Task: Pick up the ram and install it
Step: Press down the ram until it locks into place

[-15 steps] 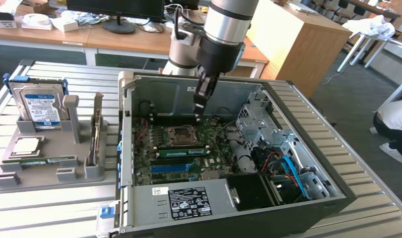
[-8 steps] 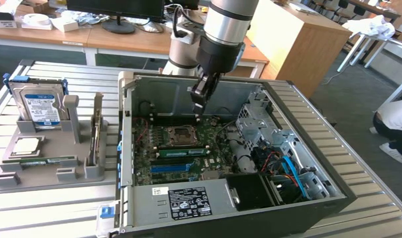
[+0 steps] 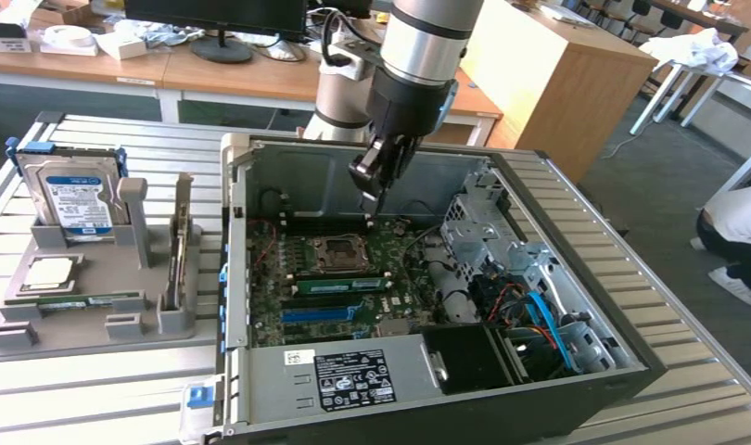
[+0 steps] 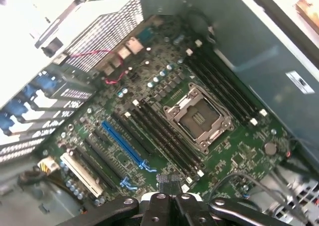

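Note:
A thin green ram stick [image 3: 82, 301] lies flat in the grey holder [image 3: 67, 336] at the exterior view's left, far from the arm. My gripper [image 3: 371, 195] hangs inside the open computer case [image 3: 350, 371], above the back of the motherboard [image 3: 304, 311] and the processor socket [image 3: 336, 248]. Its fingers are shut with nothing between them. Another green stick [image 3: 338, 284] sits in a slot just in front of the socket. In the wrist view the gripper [image 4: 169, 185] looks down on the socket [image 4: 198, 117] and the long black memory slots [image 4: 164, 136].
A blue-labelled hard drive [image 3: 76, 199] and a square silver processor [image 3: 48, 272] stand in the holder. Drive cages and cables [image 3: 524, 297] fill the case's right side. A person's crouched figure [image 3: 737, 232] is at the exterior view's far right. Desks stand behind.

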`<state>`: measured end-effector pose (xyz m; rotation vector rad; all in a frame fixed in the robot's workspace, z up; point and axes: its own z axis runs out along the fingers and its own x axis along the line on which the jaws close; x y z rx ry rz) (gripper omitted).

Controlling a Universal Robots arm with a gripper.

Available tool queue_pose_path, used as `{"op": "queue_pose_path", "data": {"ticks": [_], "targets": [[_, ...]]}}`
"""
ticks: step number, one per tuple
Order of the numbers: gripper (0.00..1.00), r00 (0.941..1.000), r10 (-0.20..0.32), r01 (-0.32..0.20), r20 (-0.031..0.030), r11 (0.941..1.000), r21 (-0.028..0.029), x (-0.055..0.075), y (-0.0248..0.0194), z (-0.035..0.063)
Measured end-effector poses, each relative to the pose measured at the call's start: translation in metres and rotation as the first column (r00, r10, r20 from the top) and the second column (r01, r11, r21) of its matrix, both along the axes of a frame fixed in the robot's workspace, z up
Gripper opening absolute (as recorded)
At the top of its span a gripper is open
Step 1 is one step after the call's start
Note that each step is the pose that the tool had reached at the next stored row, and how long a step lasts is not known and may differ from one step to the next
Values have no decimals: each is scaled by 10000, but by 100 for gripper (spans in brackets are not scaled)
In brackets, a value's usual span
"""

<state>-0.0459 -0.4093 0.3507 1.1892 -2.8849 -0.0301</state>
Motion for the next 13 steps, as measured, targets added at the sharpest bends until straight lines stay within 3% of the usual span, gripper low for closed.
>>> {"op": "queue_pose_path", "data": {"ticks": [3, 7, 13], "targets": [[10, 9986, -533, 533, 0, 9986, 0, 0, 0, -2], [10, 9921, -1255, 1255, 0, 9921, 0, 0, 0, -4], [10, 9729, -2313, 2313, 0, 9729, 0, 0, 0, -8]]}}
